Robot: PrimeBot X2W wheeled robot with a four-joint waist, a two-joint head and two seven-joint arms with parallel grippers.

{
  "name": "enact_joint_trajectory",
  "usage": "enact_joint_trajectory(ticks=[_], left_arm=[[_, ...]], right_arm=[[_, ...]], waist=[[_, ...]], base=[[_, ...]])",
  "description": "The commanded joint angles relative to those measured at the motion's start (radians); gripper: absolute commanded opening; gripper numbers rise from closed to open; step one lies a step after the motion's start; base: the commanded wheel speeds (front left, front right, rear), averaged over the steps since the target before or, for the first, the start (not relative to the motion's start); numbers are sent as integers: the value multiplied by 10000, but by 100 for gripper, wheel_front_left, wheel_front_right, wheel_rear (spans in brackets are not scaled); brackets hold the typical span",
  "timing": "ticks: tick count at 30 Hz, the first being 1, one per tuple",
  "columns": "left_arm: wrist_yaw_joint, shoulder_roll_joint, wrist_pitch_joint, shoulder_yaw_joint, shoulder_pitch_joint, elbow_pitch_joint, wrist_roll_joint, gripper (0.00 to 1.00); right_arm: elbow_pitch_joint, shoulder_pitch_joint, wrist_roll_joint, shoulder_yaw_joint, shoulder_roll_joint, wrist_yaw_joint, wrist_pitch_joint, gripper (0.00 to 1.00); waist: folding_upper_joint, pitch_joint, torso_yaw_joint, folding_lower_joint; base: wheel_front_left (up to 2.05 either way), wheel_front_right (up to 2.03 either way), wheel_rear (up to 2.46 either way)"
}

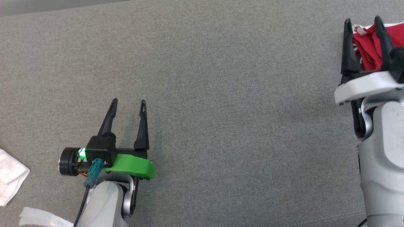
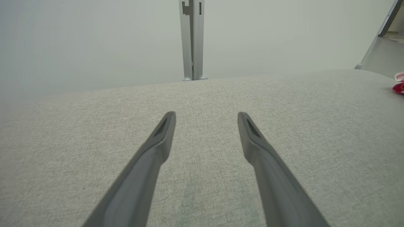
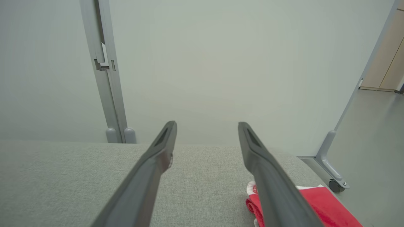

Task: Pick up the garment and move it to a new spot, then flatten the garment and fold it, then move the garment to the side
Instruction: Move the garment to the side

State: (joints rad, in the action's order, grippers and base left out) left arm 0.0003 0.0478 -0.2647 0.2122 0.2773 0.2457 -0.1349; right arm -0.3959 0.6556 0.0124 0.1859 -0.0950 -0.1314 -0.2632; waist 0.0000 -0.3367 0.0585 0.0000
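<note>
The red garment with white trim lies at the far right end of the grey fabric-covered table, and everything here is placed from it. The right hand hangs directly over the garment with its two dark fingers spread wide and nothing pinched between them. From the head view the red cloth shows in the gap between those fingers and past the outer one. In the right wrist view the right hand points out over the table edge. There the garment sits under the right-side finger, close to the table's corner, its folds layered; how neatly, one cannot tell.

Well away from the garment, across a long stretch of table, the left hand hovers low, fingers wide and empty. Its own camera shows the left hand over bare fabric, with a sliver of the garment at the right border.

Farther still from the garment, beyond the left hand, another cloth, only its white part showing, rests at the table's near left edge. A grey upright post stands behind the table.
</note>
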Motion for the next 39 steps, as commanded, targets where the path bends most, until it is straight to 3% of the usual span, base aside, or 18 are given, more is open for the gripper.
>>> enact_joint_trajectory(ticks=[1, 8, 21, 31, 39], left_arm=[[63, 55, 10, -147, -181, 4, -123, 100], [-69, 50, 10, -646, -893, 149, -199, 100], [-51, 49, 10, -908, -2301, 327, -424, 100], [-10, 50, 10, -1165, -2964, -66, -445, 100], [107, 52, 10, -1051, -2780, -137, -592, 100]], right_arm=[[61, -425, 58, -33, 49, 16, -17, 100], [50, -2086, 341, -275, 380, 16, -18, 100], [-149, -4048, 1234, -1035, 414, 16, -18, 100], [-82, -4873, 1499, -1418, 418, 16, -18, 100], [83, -4880, 1419, -1453, 420, 16, -20, 100]], waist=[[0, 499, -261, 0], [0, 1290, -478, 0], [0, 2498, -791, 0], [0, 3009, -893, 0], [0, 2751, -1246, 0]], base=[[0, 0, 0], [0, 0, 0], [0, 0, 0], [0, 0, 0], [0, 0, 0]])
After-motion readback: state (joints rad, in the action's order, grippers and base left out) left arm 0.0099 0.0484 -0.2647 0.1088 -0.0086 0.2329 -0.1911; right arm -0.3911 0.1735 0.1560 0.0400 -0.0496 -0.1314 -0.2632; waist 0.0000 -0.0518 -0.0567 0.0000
